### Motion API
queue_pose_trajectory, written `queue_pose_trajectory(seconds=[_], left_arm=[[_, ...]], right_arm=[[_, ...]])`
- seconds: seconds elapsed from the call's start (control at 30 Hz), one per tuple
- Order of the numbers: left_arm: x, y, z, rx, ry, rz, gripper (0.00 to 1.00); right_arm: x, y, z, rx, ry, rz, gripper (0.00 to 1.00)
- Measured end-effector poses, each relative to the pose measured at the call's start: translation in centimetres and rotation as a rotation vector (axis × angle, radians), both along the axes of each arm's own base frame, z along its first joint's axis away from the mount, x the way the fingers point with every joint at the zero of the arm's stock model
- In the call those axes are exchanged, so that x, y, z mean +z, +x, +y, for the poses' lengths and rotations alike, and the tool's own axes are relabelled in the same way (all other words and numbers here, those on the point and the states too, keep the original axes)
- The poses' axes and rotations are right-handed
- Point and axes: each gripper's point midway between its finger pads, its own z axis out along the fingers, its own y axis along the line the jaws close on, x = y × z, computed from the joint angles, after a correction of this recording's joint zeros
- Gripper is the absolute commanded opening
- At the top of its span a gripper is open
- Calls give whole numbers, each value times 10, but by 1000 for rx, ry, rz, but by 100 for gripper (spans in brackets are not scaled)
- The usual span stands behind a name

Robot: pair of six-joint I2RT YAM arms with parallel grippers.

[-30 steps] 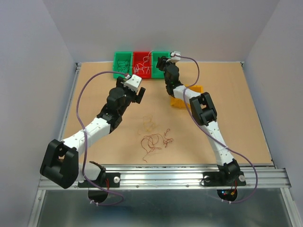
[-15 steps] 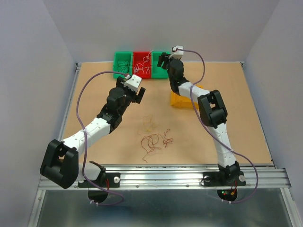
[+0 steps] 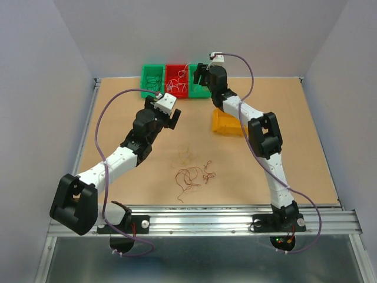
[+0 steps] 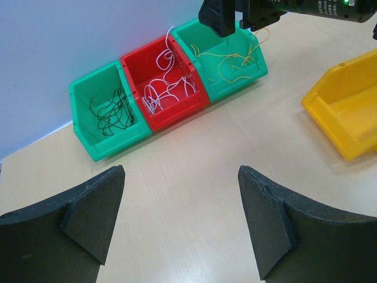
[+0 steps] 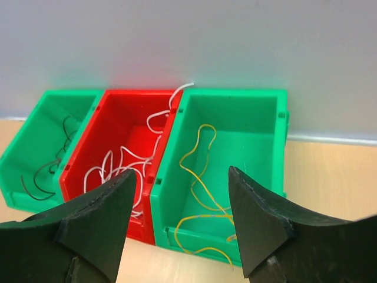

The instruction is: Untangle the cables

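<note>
The cables [image 3: 192, 175] lie as a small tangle of red and dark brown wires on the table in front of the arms, with a faint yellow wire [image 3: 184, 154] just behind them. My left gripper [image 3: 174, 119] hovers open and empty behind the tangle; in its wrist view the jaws [image 4: 179, 218] frame bare table. My right gripper [image 3: 199, 78] is open over the right green bin [image 3: 201, 89]. In the right wrist view its jaws [image 5: 182, 218] stand apart above yellow wires [image 5: 203, 171] lying in that bin. The tangle is out of both wrist views.
Three bins stand in a row at the back wall: a left green bin [image 3: 151, 76] with black wires [image 4: 112, 112], a red bin [image 3: 175, 73] with white wires [image 4: 165, 88], and the right green bin [image 4: 253, 68]. A yellow bin [image 3: 225, 124] sits tilted right of centre.
My right arm has risen a little and turned, keeping its gripper over the right green bin and uncovering more of the yellow bin. The left arm and the tangle have not moved.
</note>
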Motion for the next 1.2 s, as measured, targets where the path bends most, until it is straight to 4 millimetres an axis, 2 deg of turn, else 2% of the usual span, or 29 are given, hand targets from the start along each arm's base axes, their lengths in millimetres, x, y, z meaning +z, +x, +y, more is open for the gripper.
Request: queue_pose_trajectory(seconds=[0.23, 0.4, 0.53, 0.7, 0.9, 1.03, 1.2], left_arm=[[-2, -1, 0, -4, 5, 5, 89], [-2, -1, 0, -5, 6, 7, 89], [-3, -1, -1, -7, 8, 11, 89], [-3, -1, -1, -7, 8, 11, 89], [-3, -1, -1, -7, 8, 11, 89], [-3, -1, -1, -8, 8, 11, 89], [-3, -2, -1, -11, 8, 11, 89]], right_arm=[[-30, -1, -13, -12, -21, 109, 68], [-58, -13, -26, -28, -24, 193, 67], [-75, -20, -29, -23, -11, 249, 63], [-75, -21, -24, -9, 26, 262, 58], [-73, -20, -18, 3, 71, 268, 58], [-78, -18, -16, -3, 92, 277, 59], [-94, -18, -16, -15, 106, 305, 59]])
